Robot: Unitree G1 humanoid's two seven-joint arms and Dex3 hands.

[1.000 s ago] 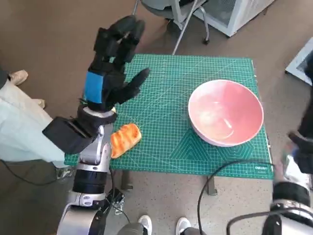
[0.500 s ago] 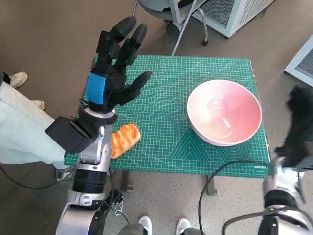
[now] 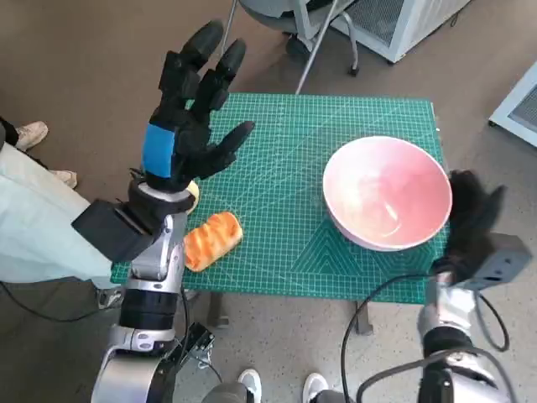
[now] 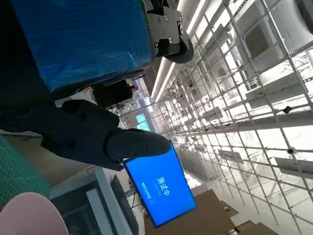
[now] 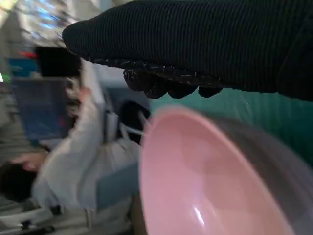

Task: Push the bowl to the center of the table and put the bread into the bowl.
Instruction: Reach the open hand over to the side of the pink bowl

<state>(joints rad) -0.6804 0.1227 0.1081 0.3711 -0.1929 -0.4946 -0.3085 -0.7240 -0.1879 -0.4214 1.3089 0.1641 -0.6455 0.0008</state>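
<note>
The pink bowl [image 3: 388, 194] is seen empty near the green mat's [image 3: 285, 168] right edge; the bread [image 3: 211, 239] lies front-left. The left hand [image 3: 186, 117] is raised with fingers spread, empty; the right hand [image 3: 470, 220] is held just beside the bowl, its grip unclear.

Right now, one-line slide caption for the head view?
Left hand raised open above the green cutting mat, orange bread roll at its near-left edge, gloved right hand beside the empty pink bowl.

A lab or workshop hall: a high ceiling of white metal lattice trusses [image 4: 254, 73], a glowing blue display screen [image 4: 159, 188], and a small bench covered by a green gridded cutting mat [image 3: 277, 210].
</note>
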